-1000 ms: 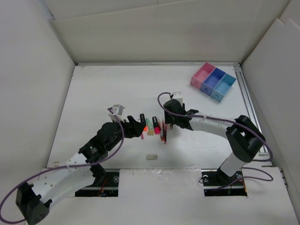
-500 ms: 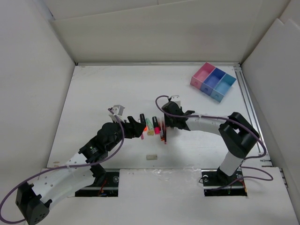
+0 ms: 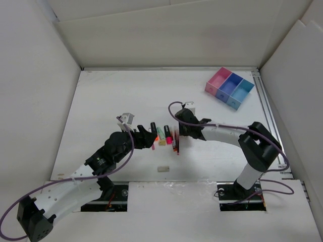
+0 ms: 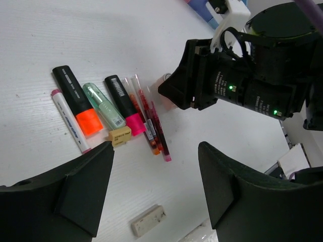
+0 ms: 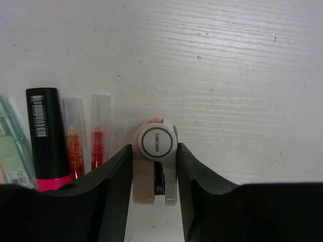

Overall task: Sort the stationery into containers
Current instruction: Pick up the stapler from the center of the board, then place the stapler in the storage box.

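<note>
A row of stationery lies mid-table: a white pen (image 4: 68, 120), an orange marker (image 4: 75, 98), a green highlighter (image 4: 103, 105), a pink marker (image 4: 123, 103), a beige eraser (image 4: 120, 136) and thin red pens (image 4: 149, 123). My left gripper (image 3: 146, 137) is open and empty, hovering just left of the row. My right gripper (image 3: 177, 132) stands at the row's right end, beside the pens (image 5: 99, 136). Its jaws are shut on a small pink and white stapler with a round grey cap (image 5: 157, 143). The pink, dark blue and light blue tray (image 3: 229, 86) sits far right at the back.
A loose whitish eraser (image 3: 163, 168) lies near the front edge, below the row; it also shows in the left wrist view (image 4: 148, 220). White walls close in the table at the back, left and right. The two grippers are close together over the row.
My right gripper has come down slightly and closed at the pens' right side. The left arm and the stationery row have not moved.
</note>
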Controlling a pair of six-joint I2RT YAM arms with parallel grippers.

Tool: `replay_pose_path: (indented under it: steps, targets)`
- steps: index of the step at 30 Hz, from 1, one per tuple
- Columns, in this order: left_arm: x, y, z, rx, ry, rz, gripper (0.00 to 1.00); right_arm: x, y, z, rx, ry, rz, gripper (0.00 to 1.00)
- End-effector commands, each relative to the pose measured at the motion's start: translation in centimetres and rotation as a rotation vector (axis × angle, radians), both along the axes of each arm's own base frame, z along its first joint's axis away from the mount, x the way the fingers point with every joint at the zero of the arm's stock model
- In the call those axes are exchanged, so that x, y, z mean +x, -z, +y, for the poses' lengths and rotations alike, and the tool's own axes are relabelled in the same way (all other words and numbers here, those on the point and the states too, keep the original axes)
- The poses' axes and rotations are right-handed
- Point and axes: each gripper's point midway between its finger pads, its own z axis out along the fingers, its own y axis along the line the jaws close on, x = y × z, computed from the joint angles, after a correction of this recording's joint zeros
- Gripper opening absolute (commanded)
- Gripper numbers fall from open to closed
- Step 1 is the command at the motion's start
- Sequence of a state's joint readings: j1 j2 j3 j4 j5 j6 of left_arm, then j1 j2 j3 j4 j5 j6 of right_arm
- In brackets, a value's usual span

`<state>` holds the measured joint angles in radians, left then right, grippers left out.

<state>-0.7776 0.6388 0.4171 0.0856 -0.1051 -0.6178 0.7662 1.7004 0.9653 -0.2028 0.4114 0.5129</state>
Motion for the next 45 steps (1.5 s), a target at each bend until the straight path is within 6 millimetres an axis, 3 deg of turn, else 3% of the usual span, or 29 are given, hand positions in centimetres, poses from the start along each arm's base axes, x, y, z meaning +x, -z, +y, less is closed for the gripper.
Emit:
replay_pose_path:
  steps: [1, 8, 9, 10, 12, 15, 16, 17, 18, 19, 21, 23, 24, 25, 26, 27, 28, 31, 33, 34, 35, 37, 39, 42, 45]
  targets:
    - [0.1, -0.9, -0.2, -0.026, 0.012, -0.036, 0.63, 1.2, -4.6, 0.6, 0.064, 0.009, -0.101, 0.36]
    - [-0.1, -0.9, -0.6, -0.03, 0.03, -0.034, 0.63, 5.5, -10.8, -2.9, 0.081, 0.062, -0.206, 0.36]
    - [-0.1, -0.9, -0.6, -0.03, 0.03, -0.034, 0.63, 7.0, -11.6, -4.7, 0.086, 0.117, -0.223, 0.36]
    - [-0.1, -0.9, -0.6, -0.03, 0.03, -0.034, 0.63, 8.1, -13.1, -5.2, 0.097, 0.127, -0.252, 0.36]
    - [-0.1, -1.2, -0.5, -0.037, 0.03, -0.042, 0.63, 10.4, -13.8, -8.1, 0.089, 0.185, -0.267, 0.36]
    - [-0.1, -1.2, -0.5, -0.038, 0.03, -0.042, 0.63, 14.2, -15.2, -10.0, 0.101, 0.227, -0.292, 0.36]
    - [-0.2, -0.8, -0.5, -0.031, 0.03, -0.036, 0.63, 15.5, -15.5, -11.7, 0.105, 0.266, -0.3, 0.36]
    - [-0.2, -1.0, -0.4, -0.037, 0.03, -0.042, 0.63, 17.2, -17.3, -12.0, 0.123, 0.269, -0.335, 0.36]
    - [-0.2, -1.0, -0.4, -0.038, 0.03, -0.042, 0.62, 18.4, -15.7, -12.5, 0.113, 0.279, -0.302, 0.36]
    - [-0.3, -0.8, -0.4, -0.03, 0.03, -0.034, 0.62, 19.5, -15.4, -13.9, 0.109, 0.294, -0.287, 0.36]
    - [-0.4, -1.1, -0.3, -0.046, 0.028, -0.036, 0.62, 22.2, -15.2, -14.6, 0.11, 0.305, -0.287, 0.35]
    - [-0.5, -0.6, -0.2, -0.031, 0.027, -0.02, 0.62, 23.9, -14.7, -15.9, 0.114, 0.325, -0.275, 0.35]
    - [-0.3, -0.6, -0.1, -0.029, 0.016, -0.023, 0.62, 25.0, -15.8, -16.2, 0.12, 0.334, -0.296, 0.35]
    - [-0.4, -0.3, 0.0, -0.019, 0.016, -0.013, 0.62, 25.8, -14.1, -16.6, 0.108, 0.344, -0.267, 0.35]
    - [-0.4, 0.0, 0.2, -0.01, 0.005, -0.007, 0.62, 26.2, -13.7, -17.6, 0.102, 0.362, -0.257, 0.35]
    - [-0.2, 0.0, 0.4, -0.008, -0.007, -0.009, 0.61, 27.0, -14.5, -17.3, 0.114, 0.355, -0.273, 0.35]
    - [-0.3, 0.2, 0.5, -0.001, -0.007, -0.003, 0.61, 27.5, -13.5, -18.2, 0.1, 0.365, -0.261, 0.35]
    - [0.0, 0.9, 0.7, 0.024, -0.027, 0.014, 0.6, 28.7, -14.0, -19.5, 0.11, 0.383, -0.282, 0.36]
    - [0.2, 1.4, 1.1, 0.036, -0.053, 0.028, 0.59, 29.3, -13.2, -20.1, 0.105, 0.394, -0.269, 0.37]
    - [0.3, 1.7, 1.0, 0.042, -0.053, 0.034, 0.59, 29.9, -14.0, -20.6, 0.116, 0.397, -0.291, 0.37]
    - [0.4, 1.4, 1.2, 0.045, -0.065, 0.032, 0.59, 30.1, -12.9, -20.6, 0.109, 0.398, -0.267, 0.38]
    - [0.6, 2.0, 1.2, 0.055, -0.076, 0.049, 0.57, 30.4, -13.1, -21.1, 0.108, 0.407, -0.269, 0.38]
    - [0.7, 2.2, 1.3, 0.064, -0.085, 0.054, 0.56, 30.6, -12.7, -21.1, 0.1, 0.402, -0.264, 0.42]
    - [1.0, 2.5, 1.5, 0.077, -0.108, 0.068, 0.56, 30.4, -12.3, -21.2, 0.097, 0.402, -0.255, 0.55]
    - [1.4, 2.9, 1.7, 0.1, -0.127, 0.081, 0.55, 30.2, -12.6, -21.4, 0.091, 0.41, -0.259, 0.58]
